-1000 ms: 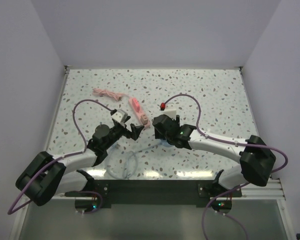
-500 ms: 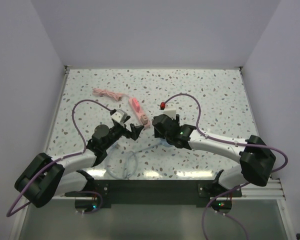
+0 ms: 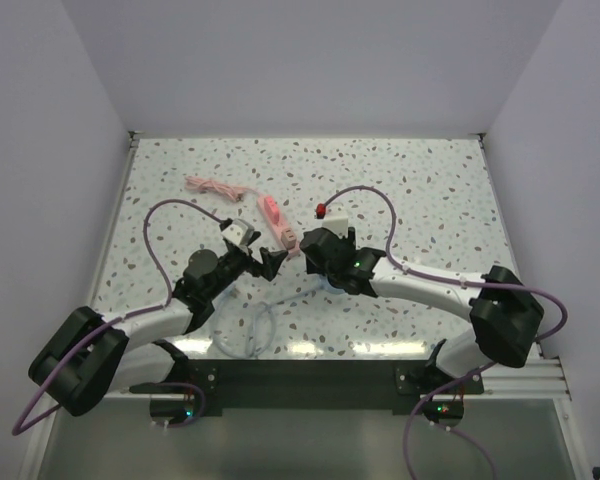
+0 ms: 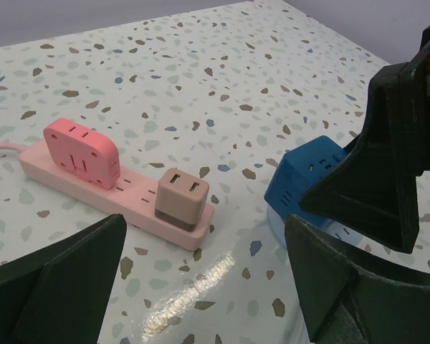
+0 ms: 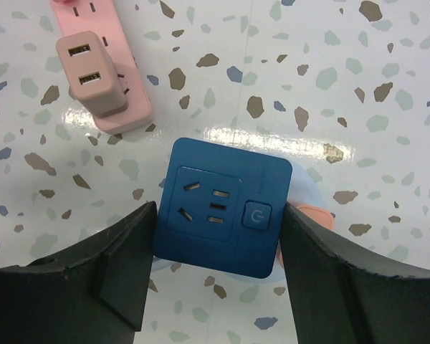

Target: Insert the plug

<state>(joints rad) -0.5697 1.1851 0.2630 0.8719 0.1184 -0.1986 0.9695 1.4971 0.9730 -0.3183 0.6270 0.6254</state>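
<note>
The right gripper (image 5: 218, 240) has its two fingers (image 5: 122, 265) set against opposite sides of the blue socket cube (image 5: 222, 204) and holds it between them, face up. The socket slots and a square power button show on top. A rim of something pale blue shows beneath the cube, which is low over the speckled worktop (image 3: 430, 180) near its middle, a little toward the near edge.

Just beyond the cube, with a strip of bare worktop between, is the free end of the pink power strip (image 4: 129, 190). A tan USB adapter (image 4: 180, 201) stands plugged into that end, and a rounded pink plug (image 4: 82, 147) sits further along the strip. The strip runs on toward the far left corner, where its pink cord (image 3: 215, 187) lies bunched.

The left gripper (image 4: 201, 287) is spread wide with nothing between its fingers. It points at the strip's end from the near-left side, close to the right gripper but apart from it.

The right gripper's own white camera mount, with a red cable connector, is on its far side, and a pale blue cable (image 3: 250, 335) loops by the near edge between the two arms.
</note>
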